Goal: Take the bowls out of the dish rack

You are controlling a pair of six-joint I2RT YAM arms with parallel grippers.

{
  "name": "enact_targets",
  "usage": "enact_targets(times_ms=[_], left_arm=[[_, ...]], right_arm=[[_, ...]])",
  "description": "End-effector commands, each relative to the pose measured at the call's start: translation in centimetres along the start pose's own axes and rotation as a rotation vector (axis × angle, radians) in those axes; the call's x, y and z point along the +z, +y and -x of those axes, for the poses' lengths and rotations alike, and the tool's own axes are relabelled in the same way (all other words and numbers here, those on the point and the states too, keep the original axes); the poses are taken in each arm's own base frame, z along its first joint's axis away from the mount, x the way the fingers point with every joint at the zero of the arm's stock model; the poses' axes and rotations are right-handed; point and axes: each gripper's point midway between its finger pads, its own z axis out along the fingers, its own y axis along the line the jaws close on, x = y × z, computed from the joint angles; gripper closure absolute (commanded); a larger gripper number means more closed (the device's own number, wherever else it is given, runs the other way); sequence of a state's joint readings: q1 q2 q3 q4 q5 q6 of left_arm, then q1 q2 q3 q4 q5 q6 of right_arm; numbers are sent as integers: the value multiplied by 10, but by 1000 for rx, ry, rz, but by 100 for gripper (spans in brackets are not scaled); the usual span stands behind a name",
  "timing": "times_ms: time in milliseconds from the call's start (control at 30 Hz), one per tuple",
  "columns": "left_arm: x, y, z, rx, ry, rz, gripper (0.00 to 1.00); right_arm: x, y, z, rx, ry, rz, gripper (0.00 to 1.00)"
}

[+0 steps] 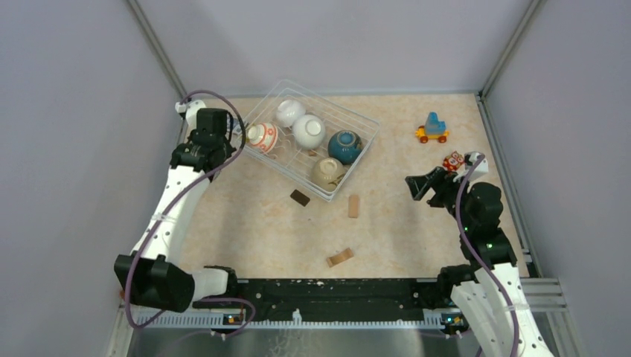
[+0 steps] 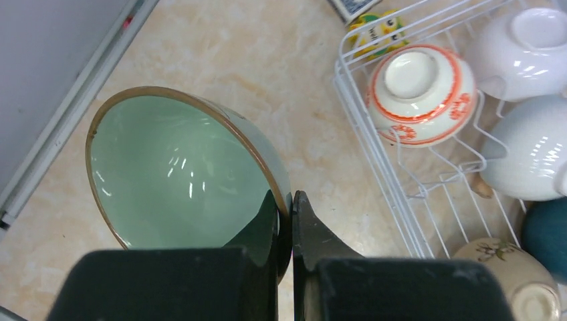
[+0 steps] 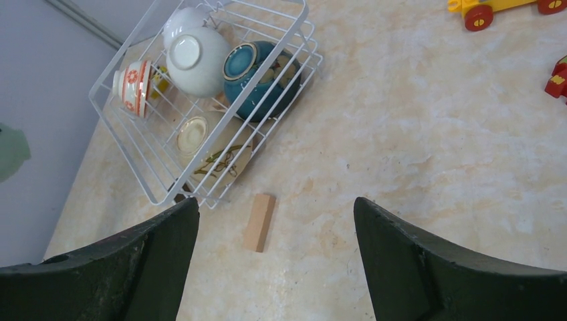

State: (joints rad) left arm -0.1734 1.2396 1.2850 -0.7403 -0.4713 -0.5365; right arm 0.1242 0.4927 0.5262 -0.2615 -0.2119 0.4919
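green bowl (image 2: 174, 174), rim in left gripper (image 2: 286, 204)

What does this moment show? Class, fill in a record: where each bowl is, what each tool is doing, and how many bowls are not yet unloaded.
Left tool: shut on the rim of the pale green bowl, outside the dish rack
In the rack: patterned bowl, white bowl, second white bowl, teal bowl, beige bowl
Right tool: open, empty, away from the rack
Not yet unloaded: five bowls
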Motion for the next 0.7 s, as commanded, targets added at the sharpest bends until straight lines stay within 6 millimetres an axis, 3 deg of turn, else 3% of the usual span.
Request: enact_targets(times_ms=[0, 133, 300, 667], left_arm=[[27, 9, -2, -156, 21, 37, 100], [66, 18, -11, -262, 108, 121, 100], [99, 48, 10, -357, 88, 317, 100], [166, 51, -7, -415, 201, 403, 100]], right_arm=[[-3, 15, 16, -11, -47, 52, 16], [-6, 17, 17, -7, -49, 56, 16], [-13, 24, 19, 3, -55, 84, 16], [-20, 23, 16, -13, -49, 75, 16]])
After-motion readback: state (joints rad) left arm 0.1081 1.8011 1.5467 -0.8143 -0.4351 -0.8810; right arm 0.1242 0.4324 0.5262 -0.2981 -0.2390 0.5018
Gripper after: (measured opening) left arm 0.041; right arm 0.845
